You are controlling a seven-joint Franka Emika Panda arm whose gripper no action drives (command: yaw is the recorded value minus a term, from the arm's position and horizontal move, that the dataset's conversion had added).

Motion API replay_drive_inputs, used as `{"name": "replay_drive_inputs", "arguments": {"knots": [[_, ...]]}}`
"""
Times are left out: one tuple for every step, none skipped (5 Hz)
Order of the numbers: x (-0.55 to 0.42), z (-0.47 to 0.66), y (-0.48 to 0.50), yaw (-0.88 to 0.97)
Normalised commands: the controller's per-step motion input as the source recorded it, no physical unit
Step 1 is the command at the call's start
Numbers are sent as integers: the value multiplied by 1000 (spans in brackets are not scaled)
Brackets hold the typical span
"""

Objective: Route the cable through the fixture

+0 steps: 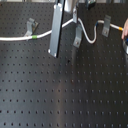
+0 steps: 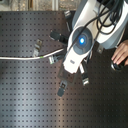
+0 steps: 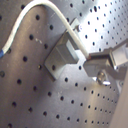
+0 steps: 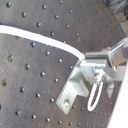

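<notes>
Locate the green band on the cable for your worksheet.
In the first exterior view, the green band sits on the cable toward the first exterior view's left, just below a metal clip.

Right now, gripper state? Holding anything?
Gripper: closed on the white cable beside the middle metal clip, as the second wrist view shows.

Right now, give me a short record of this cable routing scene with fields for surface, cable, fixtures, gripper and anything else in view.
surface: black perforated board
cable: white cord with a green band, lying across the board in the first exterior view and looping past the middle clip
fixtures: three grey metal clips in the first exterior view: left clip, middle clip, right clip
gripper: gripper at the cable beside a clip; whether the jaws are closed cannot be told
other: a person's hand at the second exterior view's right
</notes>
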Motion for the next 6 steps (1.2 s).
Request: {"name": "replay_drive_inputs", "arguments": {"knots": [[113,12,302,171],[-150,134,121,0],[-172,142,95,0],[-101,204,-57,-77],[-142,196,-186,-83],[-13,73,-28,0]]}}
